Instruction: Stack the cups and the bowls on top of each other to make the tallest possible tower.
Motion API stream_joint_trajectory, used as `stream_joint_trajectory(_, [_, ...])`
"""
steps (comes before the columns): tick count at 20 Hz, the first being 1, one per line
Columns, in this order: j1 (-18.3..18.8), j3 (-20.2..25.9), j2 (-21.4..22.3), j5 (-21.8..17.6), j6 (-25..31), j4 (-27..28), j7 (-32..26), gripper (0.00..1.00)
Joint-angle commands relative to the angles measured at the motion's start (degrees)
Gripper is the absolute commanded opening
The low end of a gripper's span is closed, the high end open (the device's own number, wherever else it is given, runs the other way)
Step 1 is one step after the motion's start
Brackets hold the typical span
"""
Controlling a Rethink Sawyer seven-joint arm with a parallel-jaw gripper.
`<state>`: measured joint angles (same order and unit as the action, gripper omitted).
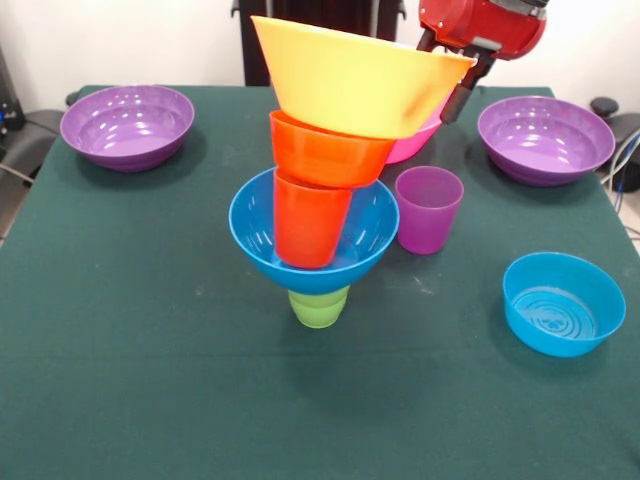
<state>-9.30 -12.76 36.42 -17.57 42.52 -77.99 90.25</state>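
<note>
A tower [325,190] of cups and bowls stands mid-counter [150,350], yellow bowl [350,75] on top. The gripper [458,100] sits beside that bowl's rim toward the far edge; its grip seems hidden, so I cannot tell.

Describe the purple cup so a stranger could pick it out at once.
Find the tower in the middle of the green table. Just to its right in the front view stands the purple cup, upright on the cloth. It is tall and narrow, unlike the two wide purple bowls at the far corners.
</note>
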Motion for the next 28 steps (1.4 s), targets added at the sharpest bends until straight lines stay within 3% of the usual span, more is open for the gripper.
stream_joint_trajectory(1, [1.3, 6.7, -3.1, -1.4, 3.2, -1.2, -1.6, 1.00])
stream_joint_trajectory(28, [5.6, 10.5, 0.1, -1.8, 7.7, -0.9, -6.9, 1.00])
